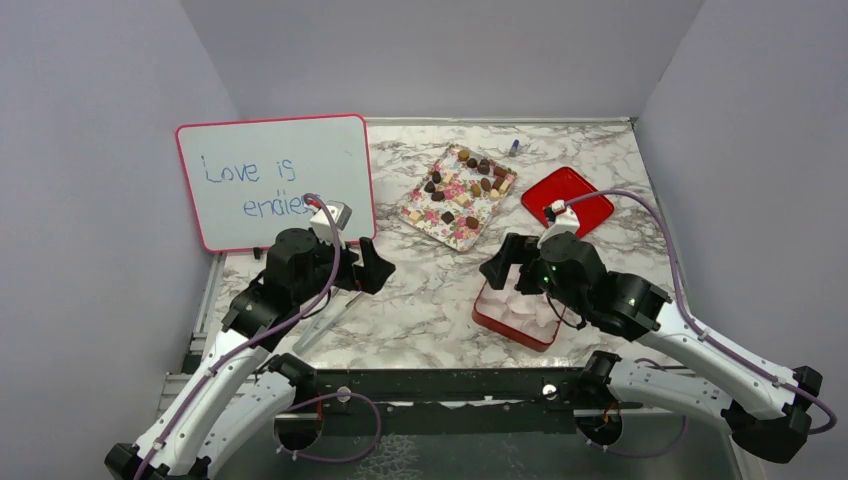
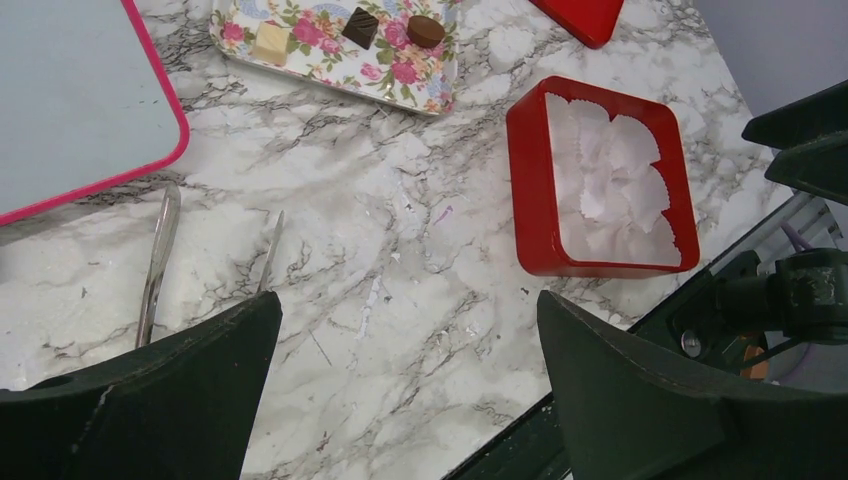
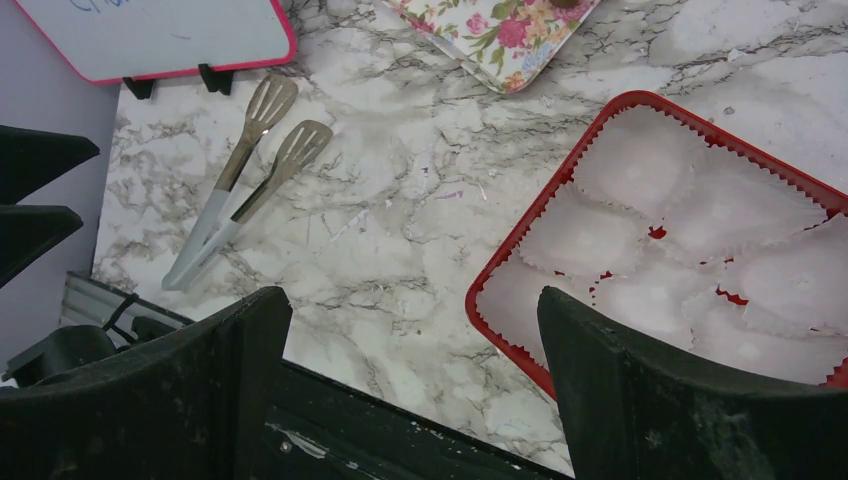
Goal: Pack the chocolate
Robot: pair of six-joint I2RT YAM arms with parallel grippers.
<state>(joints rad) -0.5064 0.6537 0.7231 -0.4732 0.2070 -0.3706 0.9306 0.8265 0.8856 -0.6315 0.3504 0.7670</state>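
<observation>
Several chocolates [image 1: 470, 183], dark brown, light brown and cream, lie on a floral tray [image 1: 437, 223] at the table's back middle; three show in the left wrist view [image 2: 361, 27]. A red box [image 1: 498, 322] lined with white paper cups sits at the near middle-right, also in the left wrist view [image 2: 526, 170] and the right wrist view [image 3: 520, 235]. My left gripper [image 1: 372, 267] is open and empty above bare marble, left of the box. My right gripper [image 1: 510, 262] is open and empty over the box's near-left corner.
A pink-framed whiteboard [image 1: 275, 180] stands at the back left. Metal tongs [image 3: 245, 180] lie on the marble by the left arm. A red lid [image 1: 567, 200] lies at the back right. A small blue-capped object [image 1: 514, 147] lies near the back wall.
</observation>
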